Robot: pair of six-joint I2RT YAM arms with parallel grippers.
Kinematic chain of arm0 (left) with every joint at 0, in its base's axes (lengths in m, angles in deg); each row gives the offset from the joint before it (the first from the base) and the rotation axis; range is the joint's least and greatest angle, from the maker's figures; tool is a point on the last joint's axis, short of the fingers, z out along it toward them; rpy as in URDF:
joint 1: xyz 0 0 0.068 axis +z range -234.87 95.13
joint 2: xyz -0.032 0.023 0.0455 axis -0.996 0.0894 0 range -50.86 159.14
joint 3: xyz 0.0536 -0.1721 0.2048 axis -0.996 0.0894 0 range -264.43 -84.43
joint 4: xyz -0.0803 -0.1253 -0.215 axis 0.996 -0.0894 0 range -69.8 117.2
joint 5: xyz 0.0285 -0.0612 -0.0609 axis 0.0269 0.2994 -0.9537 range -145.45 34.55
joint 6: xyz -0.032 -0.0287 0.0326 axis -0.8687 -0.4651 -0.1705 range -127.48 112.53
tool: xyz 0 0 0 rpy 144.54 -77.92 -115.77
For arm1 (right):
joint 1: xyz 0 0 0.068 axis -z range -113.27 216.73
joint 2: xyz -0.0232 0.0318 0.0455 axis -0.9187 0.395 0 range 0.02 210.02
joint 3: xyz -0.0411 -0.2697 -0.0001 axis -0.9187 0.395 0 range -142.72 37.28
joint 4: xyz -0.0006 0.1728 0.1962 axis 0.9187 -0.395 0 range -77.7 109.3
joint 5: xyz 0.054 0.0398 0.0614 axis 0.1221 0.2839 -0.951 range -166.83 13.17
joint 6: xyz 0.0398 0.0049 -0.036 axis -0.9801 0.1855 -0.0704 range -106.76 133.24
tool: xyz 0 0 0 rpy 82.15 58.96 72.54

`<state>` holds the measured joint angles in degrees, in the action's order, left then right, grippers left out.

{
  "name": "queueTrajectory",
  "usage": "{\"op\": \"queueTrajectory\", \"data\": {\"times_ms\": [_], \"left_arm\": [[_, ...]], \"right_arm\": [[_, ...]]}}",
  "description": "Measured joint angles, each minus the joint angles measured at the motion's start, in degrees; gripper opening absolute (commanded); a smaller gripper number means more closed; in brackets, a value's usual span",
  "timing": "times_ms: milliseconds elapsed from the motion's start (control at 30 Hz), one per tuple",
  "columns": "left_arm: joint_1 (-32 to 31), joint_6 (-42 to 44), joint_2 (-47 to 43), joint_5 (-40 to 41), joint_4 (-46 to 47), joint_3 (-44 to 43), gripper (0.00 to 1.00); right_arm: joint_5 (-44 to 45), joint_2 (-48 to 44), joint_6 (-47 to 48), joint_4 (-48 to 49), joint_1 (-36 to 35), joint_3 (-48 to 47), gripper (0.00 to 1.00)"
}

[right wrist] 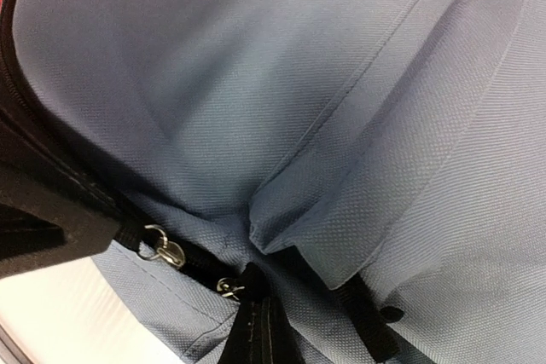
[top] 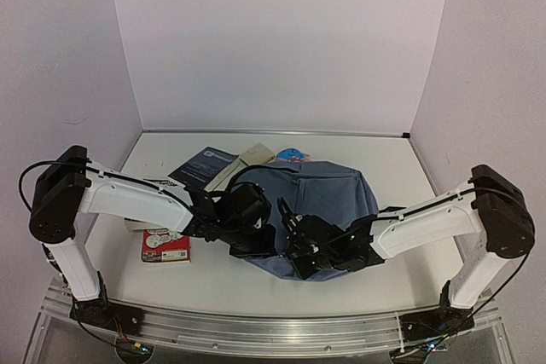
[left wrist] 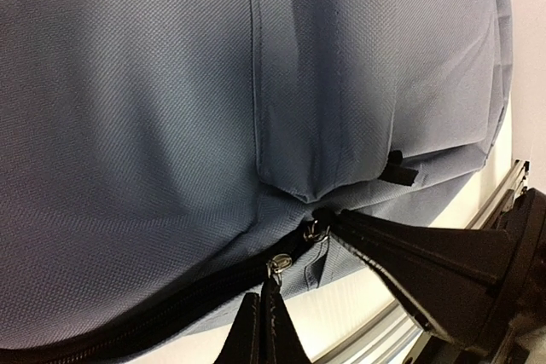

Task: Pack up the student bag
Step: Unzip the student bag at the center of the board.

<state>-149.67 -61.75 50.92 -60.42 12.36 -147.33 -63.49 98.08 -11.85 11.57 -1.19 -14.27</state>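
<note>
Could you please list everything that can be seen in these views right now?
student bag: one, grey-blue, middle of the table.
zip pulls: two, silver, on the bag's black zip at its near edge.
booklet: one, dark, beyond the bag's left side.
beige flat item: one, beside the booklet.
blue-and-pink item: one, showing behind the bag.
red-and-white packet: one, left of the bag.
table: one, white.
left gripper: one, black, shut, tips at one pull.
right gripper: one, black, shut, tips at the other.
</note>
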Motion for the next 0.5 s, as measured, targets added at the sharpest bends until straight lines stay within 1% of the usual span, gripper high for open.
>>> {"op": "queueTrajectory", "data": {"times_ms": [500], "left_arm": [[1.55, -1.09, -4.54, 0.56, -0.17, 2.91, 0.00]], "right_arm": [[2.26, -1.71, -2.98, 0.69, 0.00, 1.82, 0.00]]}}
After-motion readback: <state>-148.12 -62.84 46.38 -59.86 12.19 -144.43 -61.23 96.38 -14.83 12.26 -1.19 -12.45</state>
